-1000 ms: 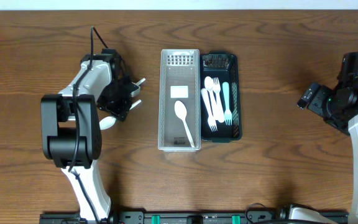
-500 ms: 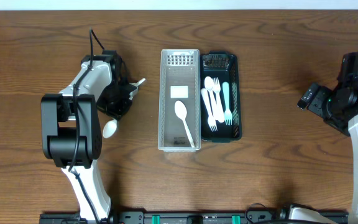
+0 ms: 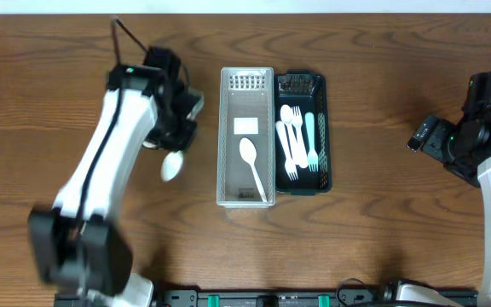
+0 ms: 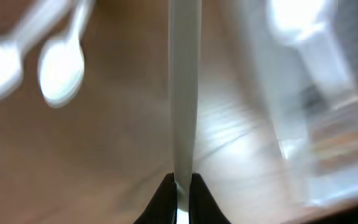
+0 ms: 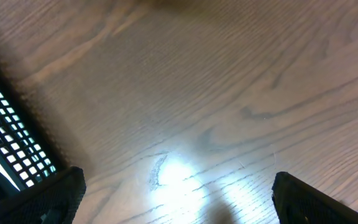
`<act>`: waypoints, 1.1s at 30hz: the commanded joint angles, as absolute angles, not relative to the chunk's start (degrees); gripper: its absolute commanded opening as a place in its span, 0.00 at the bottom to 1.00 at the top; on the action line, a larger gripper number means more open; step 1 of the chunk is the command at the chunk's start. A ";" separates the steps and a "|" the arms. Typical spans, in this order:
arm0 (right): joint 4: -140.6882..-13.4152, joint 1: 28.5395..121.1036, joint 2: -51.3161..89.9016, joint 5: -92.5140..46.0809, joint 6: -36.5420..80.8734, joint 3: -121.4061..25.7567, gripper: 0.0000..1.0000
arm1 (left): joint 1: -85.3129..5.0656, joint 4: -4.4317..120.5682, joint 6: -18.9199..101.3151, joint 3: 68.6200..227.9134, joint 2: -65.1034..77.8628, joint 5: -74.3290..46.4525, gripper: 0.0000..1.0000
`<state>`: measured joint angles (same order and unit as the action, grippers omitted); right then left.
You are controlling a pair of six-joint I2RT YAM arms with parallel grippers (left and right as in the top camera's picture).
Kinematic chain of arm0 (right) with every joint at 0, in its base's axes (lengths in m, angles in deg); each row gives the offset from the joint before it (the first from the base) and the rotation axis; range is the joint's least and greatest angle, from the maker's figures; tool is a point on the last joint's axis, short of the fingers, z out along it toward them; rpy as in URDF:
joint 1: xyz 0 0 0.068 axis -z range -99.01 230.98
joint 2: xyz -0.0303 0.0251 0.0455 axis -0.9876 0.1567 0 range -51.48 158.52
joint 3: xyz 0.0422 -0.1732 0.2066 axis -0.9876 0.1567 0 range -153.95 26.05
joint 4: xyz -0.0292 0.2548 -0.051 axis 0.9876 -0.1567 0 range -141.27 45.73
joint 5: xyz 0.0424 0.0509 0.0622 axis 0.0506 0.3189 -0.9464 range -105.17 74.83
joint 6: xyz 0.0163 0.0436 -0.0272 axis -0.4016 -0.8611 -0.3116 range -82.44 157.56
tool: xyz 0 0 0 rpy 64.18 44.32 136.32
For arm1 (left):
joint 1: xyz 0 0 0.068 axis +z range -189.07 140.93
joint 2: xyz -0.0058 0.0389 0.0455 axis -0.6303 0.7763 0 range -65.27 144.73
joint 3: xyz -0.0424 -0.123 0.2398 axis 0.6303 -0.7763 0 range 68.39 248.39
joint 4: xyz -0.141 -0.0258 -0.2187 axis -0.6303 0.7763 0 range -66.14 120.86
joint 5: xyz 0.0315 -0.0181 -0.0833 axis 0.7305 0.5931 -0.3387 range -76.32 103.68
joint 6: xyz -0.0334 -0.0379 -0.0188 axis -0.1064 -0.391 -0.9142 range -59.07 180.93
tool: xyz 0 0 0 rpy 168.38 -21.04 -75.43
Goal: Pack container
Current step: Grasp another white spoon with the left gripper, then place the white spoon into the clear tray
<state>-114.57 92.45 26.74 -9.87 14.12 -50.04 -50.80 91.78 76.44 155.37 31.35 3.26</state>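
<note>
My left gripper [image 3: 183,128] is shut on the handle of a white plastic spoon [image 3: 170,166], held above the wood just left of the clear container [image 3: 226,128]. In the left wrist view the jaws [image 4: 180,186] pinch the white handle [image 4: 184,93], and the clear container [image 4: 303,106] is blurred at the right. One white spoon [image 3: 252,166] lies inside the clear container. The black tray [image 3: 324,128] beside it holds white and pale blue forks and spoons [image 3: 295,141]. My right gripper [image 3: 423,134] is open and empty, far right of the tray.
Two blurred white spoon bowls [image 4: 59,71] show at the left wrist view's top left. The black tray's mesh corner [image 5: 8,134] shows left in the right wrist view, with bare wood [image 5: 216,106] between the open jaws [image 5: 179,199].
The left arm has risen and swung right toward the clear container, carrying the spoon with it. The right arm has not moved.
</note>
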 commanded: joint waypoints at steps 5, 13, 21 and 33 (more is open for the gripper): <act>-114.55 92.97 26.87 -8.95 14.47 -49.91 0.99 | -60.20 84.29 59.42 155.96 24.90 -5.81 0.06; -114.57 92.97 26.87 -9.00 14.45 -49.91 0.99 | -67.28 78.06 47.28 154.04 32.66 -3.16 0.06; -114.57 92.97 26.87 -9.57 14.47 -49.91 0.99 | -66.65 77.40 47.77 154.74 38.00 -3.29 0.46; -114.50 92.97 26.87 -9.37 14.47 -49.91 0.99 | -51.98 86.86 65.21 160.24 28.60 -0.54 0.96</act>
<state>-114.55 92.45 26.78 -9.76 14.12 -50.04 -55.92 85.73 59.92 159.20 29.95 -3.49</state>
